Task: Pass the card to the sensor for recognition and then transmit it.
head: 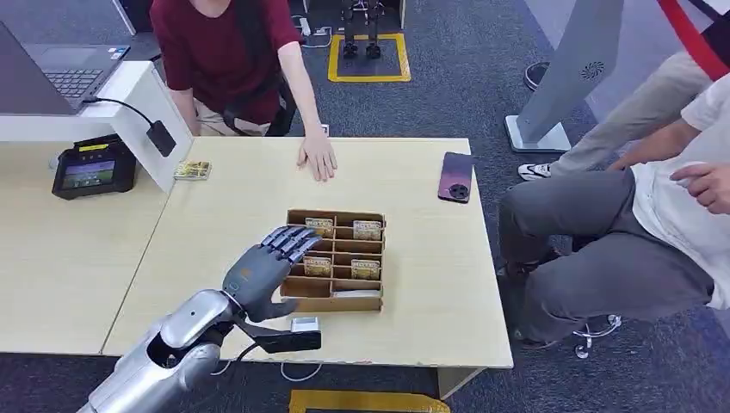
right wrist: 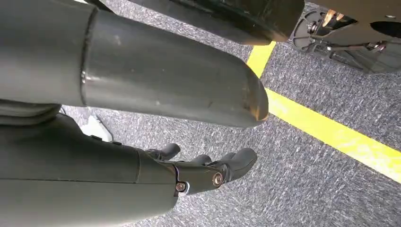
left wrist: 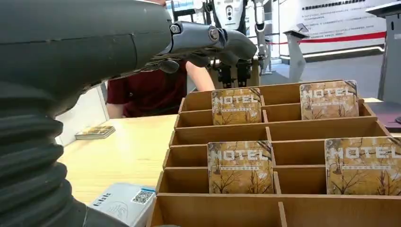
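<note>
Four hotel cards stood upright in the wooden card rack (head: 337, 301) on the pale table (head: 430, 284), and the one nearest my reach was the front-left card (head: 317, 266), with another card (head: 365, 268) just beside it in the same row. Two more cards stood toward the far side of the rack, one at the left (head: 319, 227) and one at the right (head: 367, 230). From my left wrist, the printed faces read clearly, the near-left card (left wrist: 240, 166) sitting in its slot untouched.

My left hand (head: 267, 264) hovered at the rack's left edge, its fingers (head: 291, 239) spread and stretched over the left slots, holding nothing. My right hand (right wrist: 208, 168) hung down over grey carpet (right wrist: 302, 189) crossed by a yellow line (right wrist: 331, 135), fingers loosely apart and empty.

A small white device (head: 304, 325) lay on the table just to the left of the rack. Farther off at the left sat the dark handheld device (head: 95, 167) with its lit screen, and a small stack of cards (head: 192, 169) lay near it. A person's hand (head: 318, 159) rested on the far edge of the table, and a phone (head: 455, 176) lay toward the right.
</note>
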